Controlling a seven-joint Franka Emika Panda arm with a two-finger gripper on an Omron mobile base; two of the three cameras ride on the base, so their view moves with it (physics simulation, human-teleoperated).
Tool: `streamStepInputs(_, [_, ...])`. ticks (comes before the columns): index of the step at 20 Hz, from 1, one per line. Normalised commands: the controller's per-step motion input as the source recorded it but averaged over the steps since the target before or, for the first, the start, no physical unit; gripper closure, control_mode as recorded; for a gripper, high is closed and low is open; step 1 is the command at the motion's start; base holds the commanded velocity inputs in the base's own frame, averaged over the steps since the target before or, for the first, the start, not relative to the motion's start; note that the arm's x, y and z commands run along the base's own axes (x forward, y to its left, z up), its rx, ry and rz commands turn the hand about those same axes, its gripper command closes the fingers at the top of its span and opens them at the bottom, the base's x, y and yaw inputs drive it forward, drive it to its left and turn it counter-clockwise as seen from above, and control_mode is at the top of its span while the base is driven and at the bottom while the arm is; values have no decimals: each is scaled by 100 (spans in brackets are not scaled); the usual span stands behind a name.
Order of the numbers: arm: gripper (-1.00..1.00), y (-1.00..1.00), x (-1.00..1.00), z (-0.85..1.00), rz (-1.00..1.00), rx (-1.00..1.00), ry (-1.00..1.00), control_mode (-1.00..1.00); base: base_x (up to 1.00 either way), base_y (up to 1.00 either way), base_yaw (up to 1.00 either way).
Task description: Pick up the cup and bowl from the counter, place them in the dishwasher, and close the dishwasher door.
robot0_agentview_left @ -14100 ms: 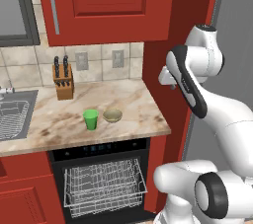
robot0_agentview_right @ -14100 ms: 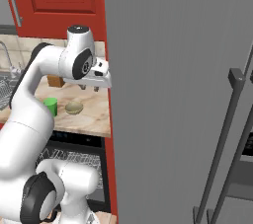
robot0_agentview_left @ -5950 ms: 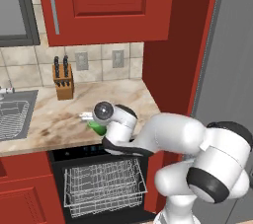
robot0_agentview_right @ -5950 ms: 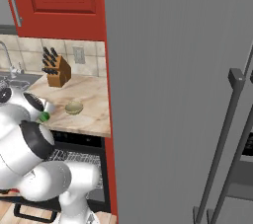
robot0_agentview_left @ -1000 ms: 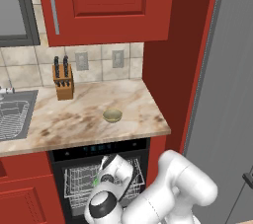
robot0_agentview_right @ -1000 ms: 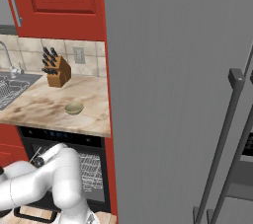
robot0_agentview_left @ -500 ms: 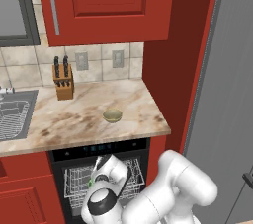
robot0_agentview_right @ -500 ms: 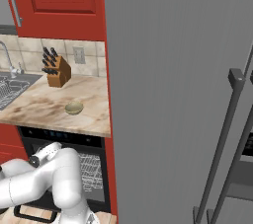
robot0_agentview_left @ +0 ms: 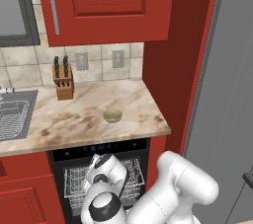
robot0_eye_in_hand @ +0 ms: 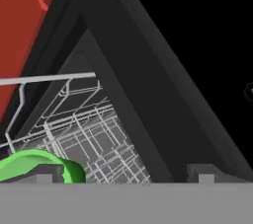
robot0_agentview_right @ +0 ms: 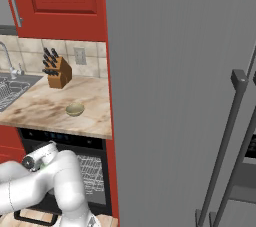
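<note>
Cup, bright green plastic tumbler (robot0_eye_in_hand: pixel 37 165), lies lower left by one fingertip of the wide-spread claw (robot0_eye_in_hand: pixel 126 174), above the white-grey wire rack (robot0_eye_in_hand: pixel 94 144).

A: Hand view; white-grey wire rack (robot0_eye_in_hand: pixel 89 144) fills the lower left, tilted; dark dishwasher (robot0_eye_in_hand: pixel 148 94) frame runs diagonally above it.

B: Cup?

A: Green cup (robot0_eye_in_hand: pixel 37 165) at the bottom left, over the rack; one dark fingertip (robot0_eye_in_hand: pixel 42 172) overlaps it; the other sits far right; jaws wide apart; contact unclear.

B: Upper left?

A: Red cabinet panel (robot0_eye_in_hand: pixel 22 25).
</note>
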Motion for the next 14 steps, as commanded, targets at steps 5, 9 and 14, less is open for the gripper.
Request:
streamStepInputs(5, [-100, 3, -19, 59, 0, 29, -4, -100, 0, 0, 0])
streamStepInputs(9, [-100, 1, -11, 49, 0, 34, 0, -100, 0, 0, 0])
streamStepInputs(14, [-100, 0, 0, 55, 0, 40, 0, -100, 0, 0, 0])
